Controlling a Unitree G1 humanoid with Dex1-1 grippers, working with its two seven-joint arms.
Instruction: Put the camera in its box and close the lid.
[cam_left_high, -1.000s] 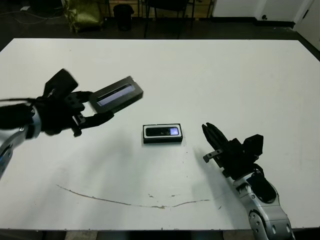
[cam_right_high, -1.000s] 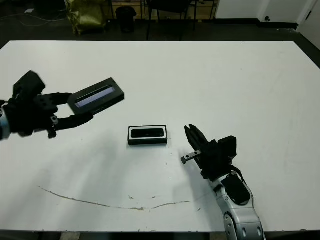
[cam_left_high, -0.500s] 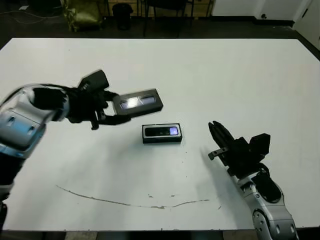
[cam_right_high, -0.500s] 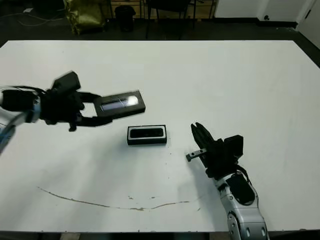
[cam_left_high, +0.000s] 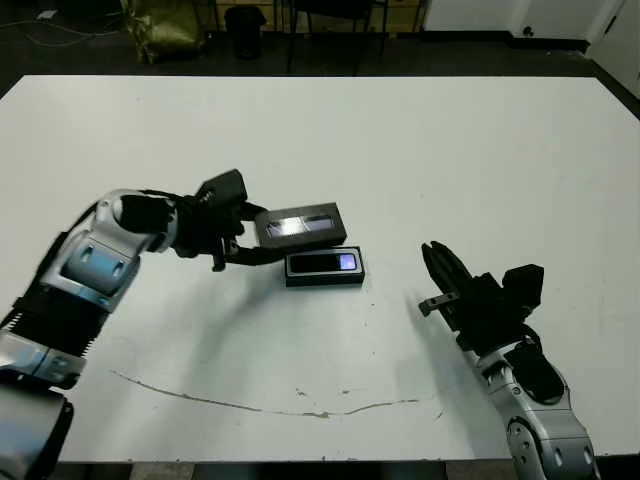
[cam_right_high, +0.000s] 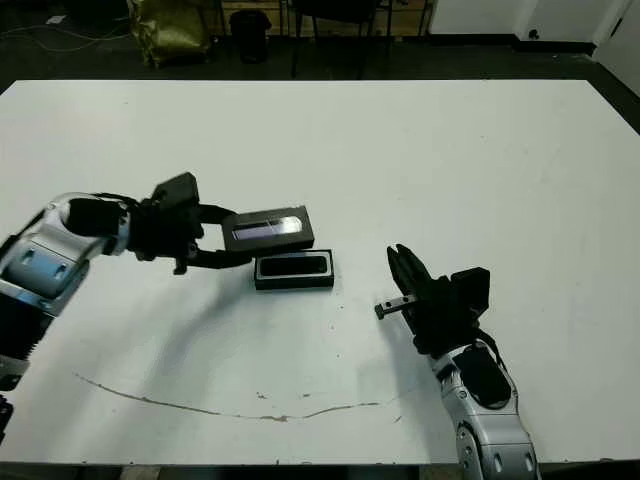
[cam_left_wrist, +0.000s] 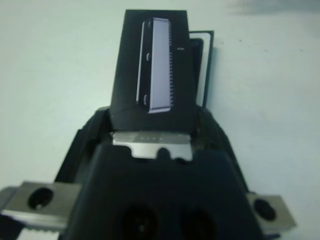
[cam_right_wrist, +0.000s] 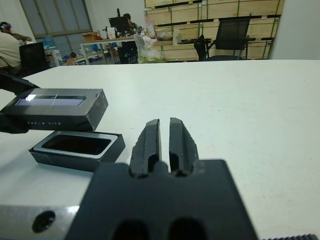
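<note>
The lid (cam_left_high: 302, 224) is held clamped in the left gripper (cam_left_high: 243, 238), raised just behind the box (cam_left_high: 325, 267); the camera (cam_left_high: 327, 263) lies inside. The right gripper (cam_right_wrist: 164, 142) is closed, empty, well apart

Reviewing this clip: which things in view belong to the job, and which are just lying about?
Job: flat black stripe-topped lid held in the left tool; black white-lined box holding the slim black camera.

Lying about: yellow-green bag, dark bin, black office chair, all beyond the white table.
</note>
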